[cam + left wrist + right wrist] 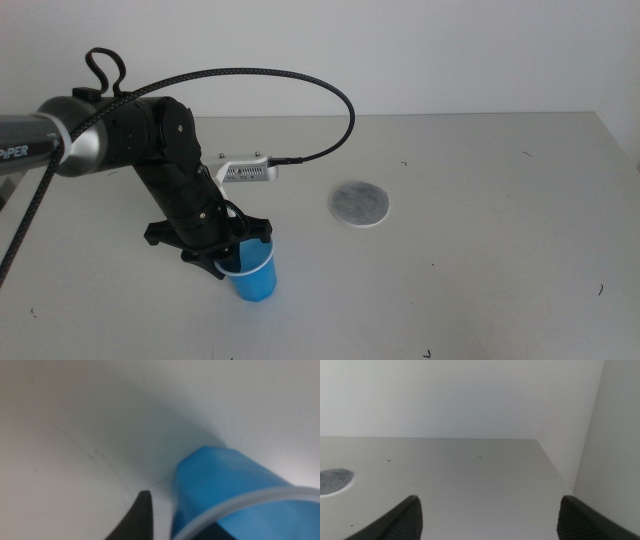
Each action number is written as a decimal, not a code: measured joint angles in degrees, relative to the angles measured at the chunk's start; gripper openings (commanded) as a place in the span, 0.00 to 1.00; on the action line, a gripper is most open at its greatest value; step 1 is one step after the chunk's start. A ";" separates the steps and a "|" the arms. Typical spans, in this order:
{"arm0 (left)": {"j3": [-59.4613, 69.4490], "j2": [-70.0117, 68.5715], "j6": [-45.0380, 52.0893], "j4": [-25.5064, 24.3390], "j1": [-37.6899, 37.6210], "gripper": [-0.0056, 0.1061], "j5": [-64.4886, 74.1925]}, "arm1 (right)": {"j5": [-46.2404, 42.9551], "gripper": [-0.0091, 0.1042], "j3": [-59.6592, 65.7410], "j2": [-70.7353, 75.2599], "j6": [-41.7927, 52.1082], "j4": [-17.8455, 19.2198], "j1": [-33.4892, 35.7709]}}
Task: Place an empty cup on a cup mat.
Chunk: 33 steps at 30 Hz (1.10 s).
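The bright blue cup [254, 278] is near the table's front, left of centre, and fills the lower right of the left wrist view [230, 480] with its pale rim toward the camera. My left gripper [228, 258] is at the cup's rim on its left side. One dark jaw lies just outside the cup wall; the other is hidden behind the rim, and the jaws are still closing on the wall. I cannot tell whether the cup touches the table. The grey speckled cup mat [360, 203] lies bare to the right and farther back, also in the right wrist view [335, 481]. My right gripper [490, 522] waits open, out of the middle view.
The left arm's black cable [300, 85] arcs above the table to a white connector [247, 171]. The white table [500, 260] ends at a wall behind and on the right.
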<state>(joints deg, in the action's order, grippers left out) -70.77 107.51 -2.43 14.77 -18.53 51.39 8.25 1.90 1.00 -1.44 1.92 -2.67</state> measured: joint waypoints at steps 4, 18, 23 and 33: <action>-0.11 0.00 0.00 0.12 0.00 0.05 0.00 | 0.00 0.91 0.00 0.00 0.00 0.00 0.00; -18.66 1.19 -9.45 -5.49 -4.10 0.05 9.34 | 0.00 0.91 0.00 0.00 0.00 0.00 0.00; -32.31 9.49 -12.27 -7.44 -6.31 0.05 15.50 | 0.00 0.91 0.00 0.00 0.00 0.00 0.00; -60.77 27.37 -15.88 -7.18 -9.17 0.05 19.25 | 0.00 0.91 0.00 0.00 0.00 0.00 0.00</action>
<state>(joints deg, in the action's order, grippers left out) -131.54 134.88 -18.31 7.59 -27.69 70.64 8.25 1.90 1.00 -1.44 1.92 -2.67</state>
